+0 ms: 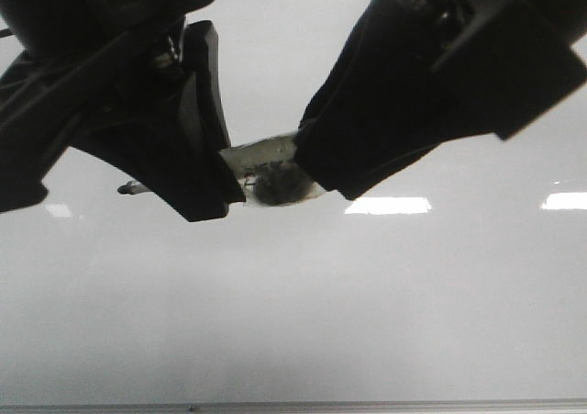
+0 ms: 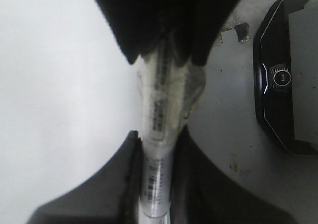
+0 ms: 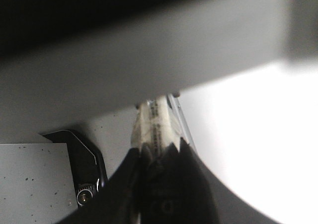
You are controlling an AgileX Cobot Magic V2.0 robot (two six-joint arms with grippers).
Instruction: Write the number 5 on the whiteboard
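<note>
Glossy pale grey-white whiteboard (image 1: 293, 322) fills pretty much the whole front view, with a thin metal strip along its near edge and a couple of bright light patches on it, and I can't spot any drawn 5 on the bare part that shows. Both black grippers are crowded together above it with one pale, tape-wrapped marker pen (image 1: 271, 171) bridging the gap between them. The left gripper (image 2: 158, 149) has its jaws pinched tight on the white printed barrel of that marker, which runs straight out from between them into the other claw. The right gripper (image 3: 158, 152) is clamped on the same marker too, jaws pressed in on either side of the wrapped part. In the front view a small dark smudgy blob sits at the marker's underside right between the two sets of jaws; too blurry to call. Off to the side of the left jaws there's a black device with a round button (image 2: 280, 77) on the grey tabletop (image 2: 223, 134), well apart from the pen.
</note>
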